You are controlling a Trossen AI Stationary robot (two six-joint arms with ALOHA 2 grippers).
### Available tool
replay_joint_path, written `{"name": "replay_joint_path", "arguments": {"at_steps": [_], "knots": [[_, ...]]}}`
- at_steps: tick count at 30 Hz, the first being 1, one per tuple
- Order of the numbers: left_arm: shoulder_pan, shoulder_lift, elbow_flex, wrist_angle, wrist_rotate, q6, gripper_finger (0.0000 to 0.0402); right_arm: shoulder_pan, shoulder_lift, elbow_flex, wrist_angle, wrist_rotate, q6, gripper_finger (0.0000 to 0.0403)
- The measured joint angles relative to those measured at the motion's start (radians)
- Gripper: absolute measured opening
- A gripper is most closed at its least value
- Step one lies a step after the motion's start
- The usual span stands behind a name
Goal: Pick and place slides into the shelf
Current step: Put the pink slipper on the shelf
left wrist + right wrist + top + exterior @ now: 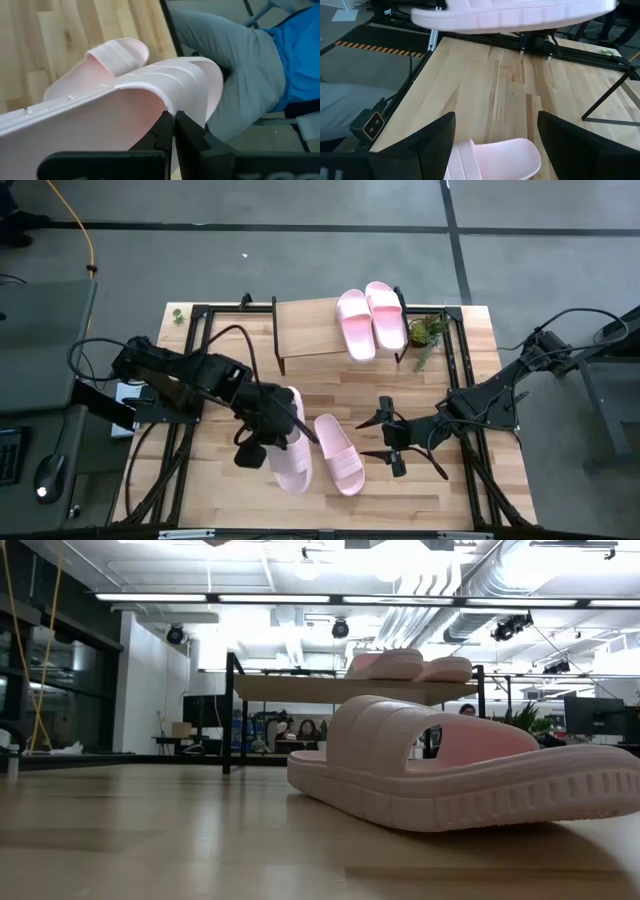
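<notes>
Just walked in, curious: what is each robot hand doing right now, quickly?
Left end effector: closed, pinching the strap of a pink slide sandal.
Right end effector: open, holding nothing, beside the other loose sandal.

The shelf [310,330] stands at the far edge of the table [430,490], with two slides [370,320] lying side by side on its right half and a small plant [428,332] just right of them. A third slide [338,453] lies on the tabletop near the front centre. The fourth slide [290,442] is just left of it, lifted clear of the tabletop in the left gripper [268,430], while the right gripper [385,435] sits to the right of the third slide.
</notes>
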State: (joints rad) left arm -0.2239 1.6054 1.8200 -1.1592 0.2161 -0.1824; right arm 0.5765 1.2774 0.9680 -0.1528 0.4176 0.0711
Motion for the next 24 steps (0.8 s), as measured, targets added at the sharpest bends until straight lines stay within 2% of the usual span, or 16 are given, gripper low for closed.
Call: {"name": "replay_joint_path", "arguments": {"at_steps": [7,24], "knots": [[0.101,-0.001,0.032,-0.040,0.025,0.066,0.0000,0.000,0.000,0.000,0.000,0.000,0.000,0.0273],[0.427,0.000,0.032,-0.052,0.237,0.241,0.0000,-0.007,0.000,0.000,-0.006,0.000,-0.033,0.0273]]}}
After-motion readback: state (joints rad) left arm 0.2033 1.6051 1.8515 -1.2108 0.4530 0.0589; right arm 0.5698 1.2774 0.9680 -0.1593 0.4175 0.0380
